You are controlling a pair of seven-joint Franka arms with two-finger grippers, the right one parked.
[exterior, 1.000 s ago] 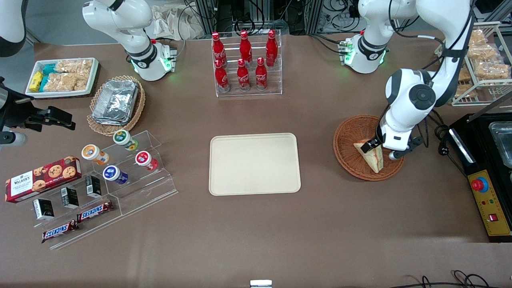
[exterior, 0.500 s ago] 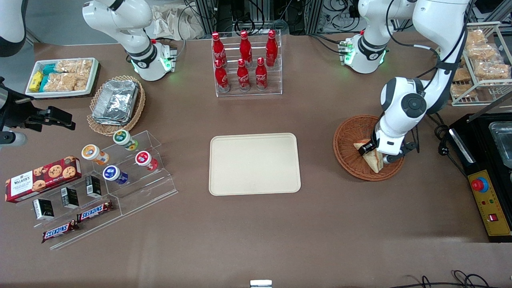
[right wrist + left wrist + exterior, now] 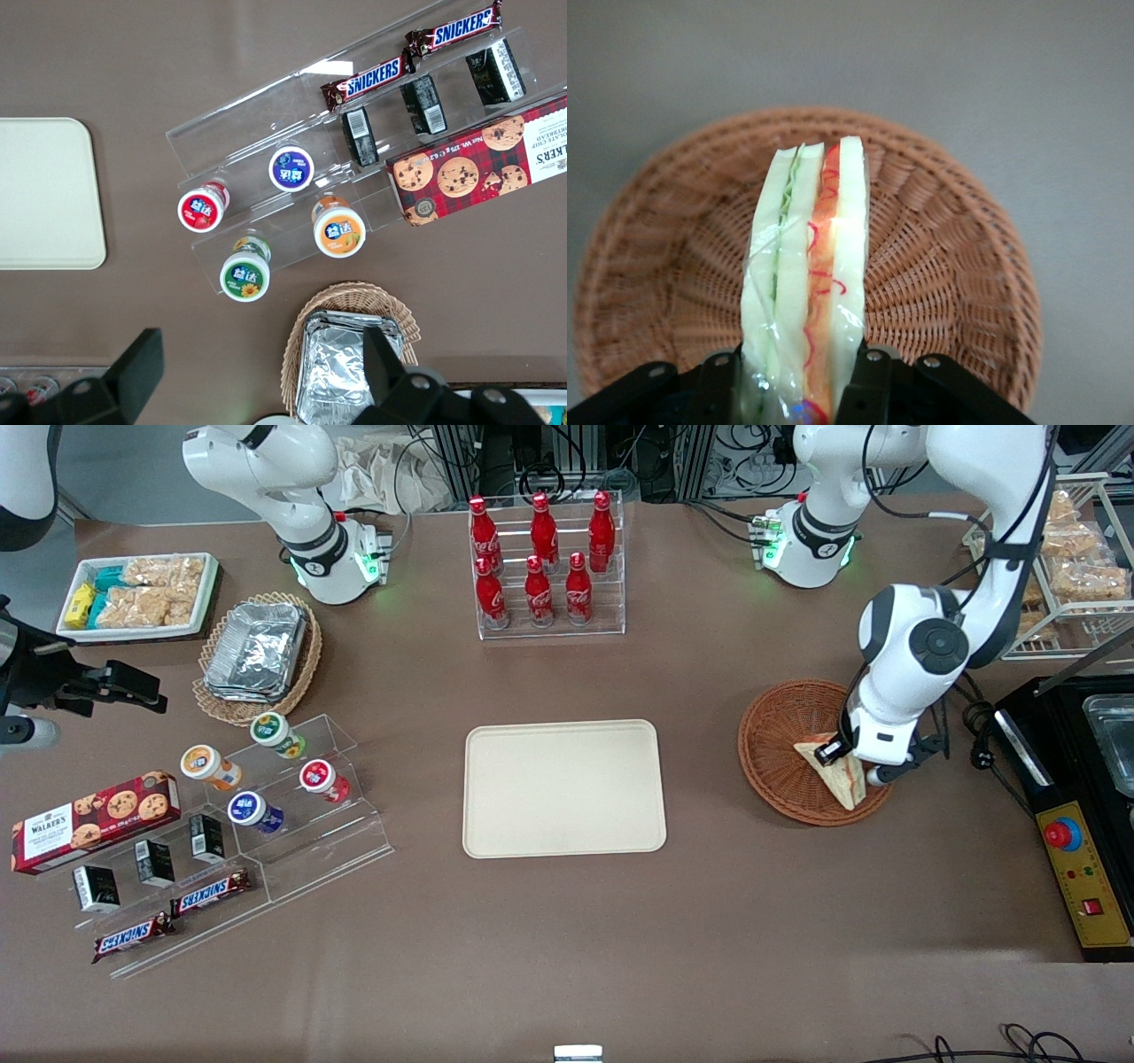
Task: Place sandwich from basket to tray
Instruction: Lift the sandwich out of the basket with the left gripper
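Front view: end effector [image 3: 849, 763] over the basket [image 3: 780, 731], clamped on the sandwich [image 3: 837, 777], wedge tip pointing out past the fingers toward the camera-side rim. Tray [image 3: 564, 788] well apart, sideways toward the parked arm's end of the table [image 3: 567, 939]; no obstacle between.

Left wrist view: sandwich [image 3: 806, 283] pinched at its base between both fingers [image 3: 866, 390], long axis running straight out from the end effector [image 3: 799, 394], layers on edge. Basket [image 3: 948, 266] below; contact with the weave impossible to tell. Likely next: lift, then carry to the tray.
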